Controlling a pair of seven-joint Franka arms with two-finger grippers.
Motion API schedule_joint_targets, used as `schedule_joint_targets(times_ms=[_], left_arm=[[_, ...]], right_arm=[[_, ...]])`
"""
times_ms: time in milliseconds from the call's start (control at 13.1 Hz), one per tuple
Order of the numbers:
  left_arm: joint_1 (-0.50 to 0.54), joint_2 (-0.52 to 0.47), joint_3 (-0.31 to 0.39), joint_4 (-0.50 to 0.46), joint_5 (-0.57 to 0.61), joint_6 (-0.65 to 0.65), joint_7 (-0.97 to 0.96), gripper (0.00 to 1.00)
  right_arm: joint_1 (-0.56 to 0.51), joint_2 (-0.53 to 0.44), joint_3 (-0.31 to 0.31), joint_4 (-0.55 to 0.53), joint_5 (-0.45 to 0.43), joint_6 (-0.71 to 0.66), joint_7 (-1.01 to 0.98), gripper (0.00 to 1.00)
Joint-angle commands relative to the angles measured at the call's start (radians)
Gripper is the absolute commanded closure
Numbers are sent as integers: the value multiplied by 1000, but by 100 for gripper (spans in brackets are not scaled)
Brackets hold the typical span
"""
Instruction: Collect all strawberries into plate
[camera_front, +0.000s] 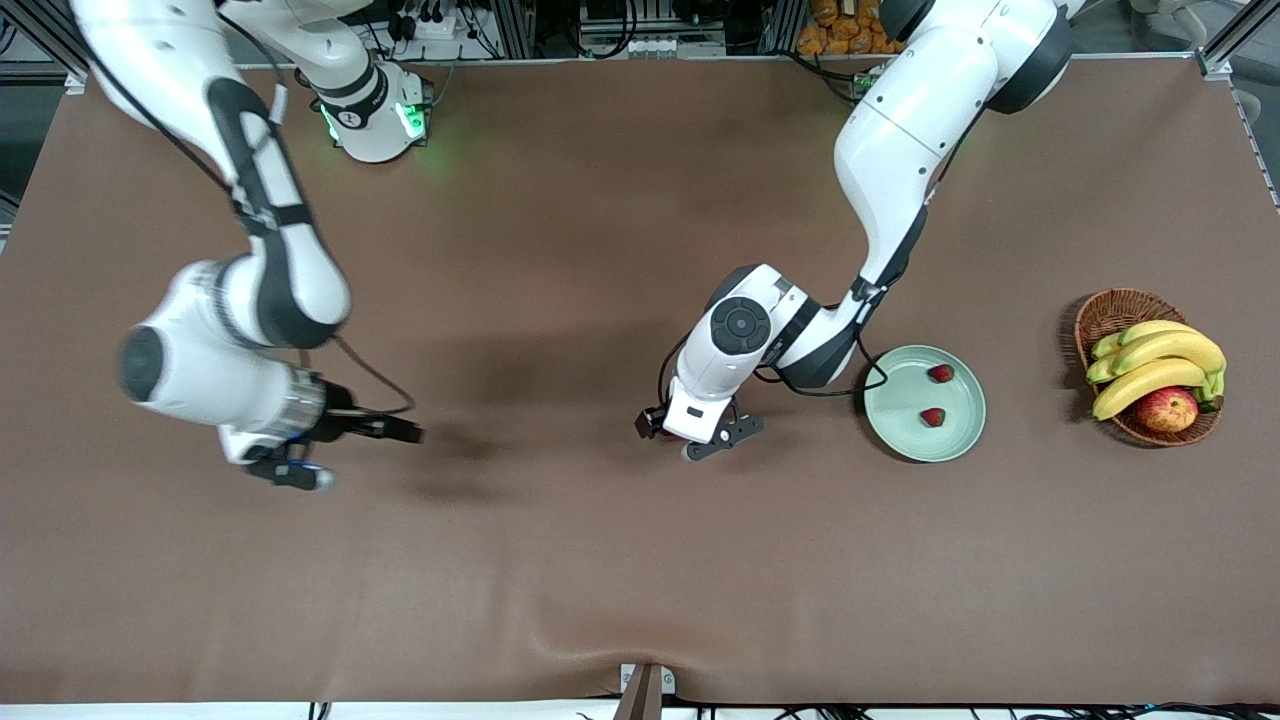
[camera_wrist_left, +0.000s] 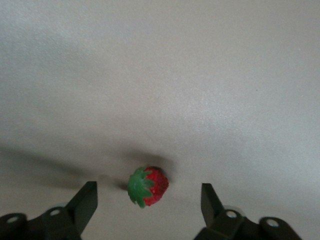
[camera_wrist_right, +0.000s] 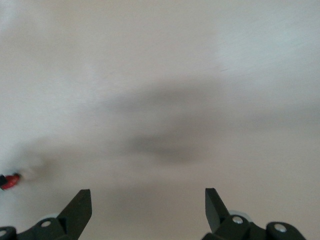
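Your right gripper (camera_front: 350, 452) hangs over bare table (camera_front: 560, 560) at the right arm's end. Its claw is wide open and holds nothing, but that arm is moving fast. Near the middle, your left gripper (camera_front: 700, 440) sits low over the last strawberry (camera_wrist_left: 148, 186), claw spread wide with one finger on each side, I think so it can close on it. The berry is small and red with a green leafy cap, lying on its side. Next comes the mint-green plate (camera_front: 900, 436), with two strawberries (camera_front: 939, 373) already in it. The wicker basket (camera_front: 1105, 318) of fruit stays out of this.
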Motion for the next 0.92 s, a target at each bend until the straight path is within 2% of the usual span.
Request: schedule_joint_targets(times_ms=[0,153,229,381,458,686,839], left_arm=[[-17,22,11,30,-4,9,0,28],[-17,28,11,29,-3,21,6,30],[-17,28,13,29,-3,21,6,32],[-17,36,13,29,-1,21,10,38],[-15,36,13,29,-1,21,13,48],[5,8,13,29,5,21,33,97],[40,-21,11,23,6,15,41,100]], right_arm=[[-71,-69,28,72,-144,-130,3,0],[-105,-145,33,88,-260,-182,-5,0],[-126,-190,57,88,-288,-206,-7,0],[-245,-256,163,88,-304,-285,-8,0],[-279,-284,191,88,-321,-317,-10,0],[-298,-374,196,82,-385,-366,-58,0],[-351,-402,194,85,-387,-446,-152,0]])
